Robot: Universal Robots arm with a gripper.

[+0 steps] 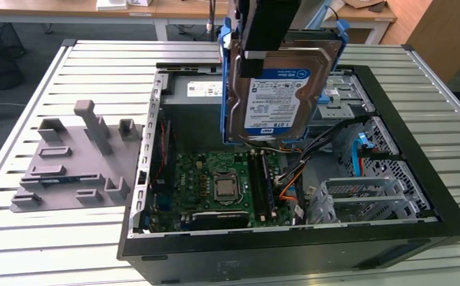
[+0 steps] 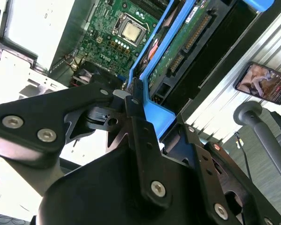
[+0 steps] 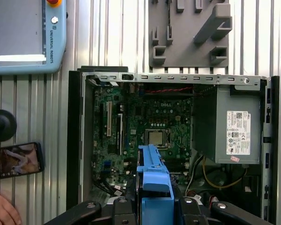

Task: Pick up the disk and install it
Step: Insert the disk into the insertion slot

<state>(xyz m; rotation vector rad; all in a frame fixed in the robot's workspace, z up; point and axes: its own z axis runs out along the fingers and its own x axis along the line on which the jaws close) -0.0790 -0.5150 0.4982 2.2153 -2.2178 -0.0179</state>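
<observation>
The disk point(image 1: 276, 104) carries a white-and-blue label point(image 1: 282, 89) whose fine print is too small to make out. In the first wrist view, a white sticker point(image 3: 237, 132) with small print sits on the grey power supply point(image 3: 208, 124), and lettering runs along the teach pendant's point(image 3: 23, 28) edge.

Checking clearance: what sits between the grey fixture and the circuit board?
In the exterior view, the case's metal side wall separates the grey fixture from the circuit board.
</observation>
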